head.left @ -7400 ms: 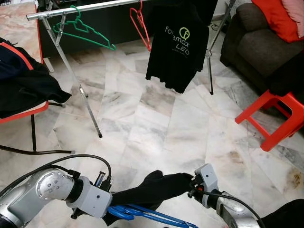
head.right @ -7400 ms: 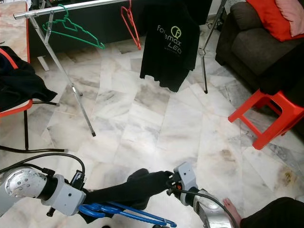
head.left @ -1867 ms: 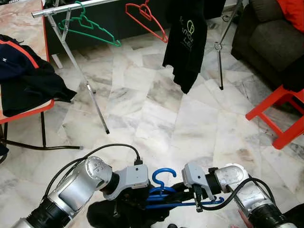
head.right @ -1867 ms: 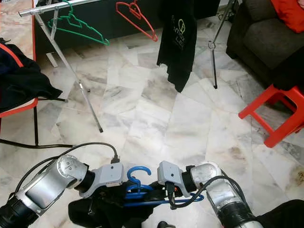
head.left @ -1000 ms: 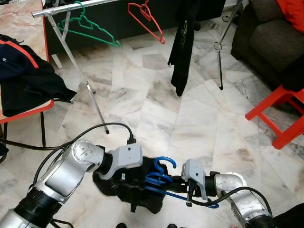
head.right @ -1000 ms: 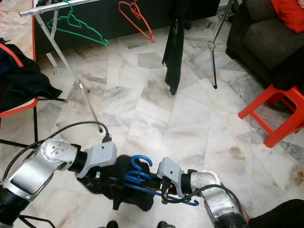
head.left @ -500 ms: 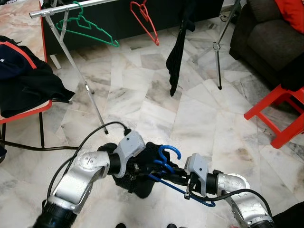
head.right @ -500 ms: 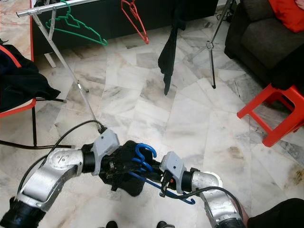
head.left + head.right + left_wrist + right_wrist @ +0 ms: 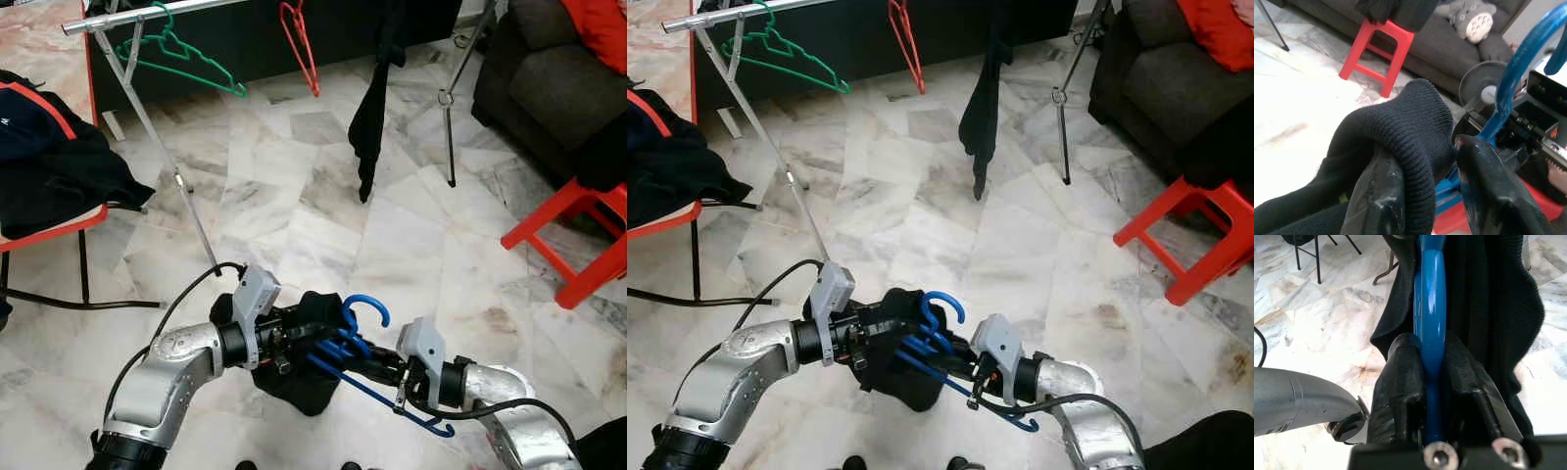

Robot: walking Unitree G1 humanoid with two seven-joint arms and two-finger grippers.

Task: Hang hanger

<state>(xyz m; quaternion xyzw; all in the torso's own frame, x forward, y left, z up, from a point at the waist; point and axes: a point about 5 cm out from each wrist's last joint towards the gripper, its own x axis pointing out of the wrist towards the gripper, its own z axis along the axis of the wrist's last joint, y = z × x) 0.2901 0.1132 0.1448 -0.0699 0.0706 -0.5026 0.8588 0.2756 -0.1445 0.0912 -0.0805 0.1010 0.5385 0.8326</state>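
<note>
The blue hanger (image 9: 364, 364) sits low before the robot, between its 2 hands. The right hand (image 9: 1432, 377) is clamped on the hanger's bar; the left hand (image 9: 1425, 196) pinches the black garment (image 9: 299, 377) (ribbed edge) draped on it, above the marble floor (image 9: 411, 255).

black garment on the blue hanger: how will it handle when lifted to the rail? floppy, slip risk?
Probably floppy: the black garment sags in a bunch below the blue hanger. Likely light, as the left gripper pinches just a ribbed fold. It may slide off, since the right gripper clamps only the smooth bar.
</note>
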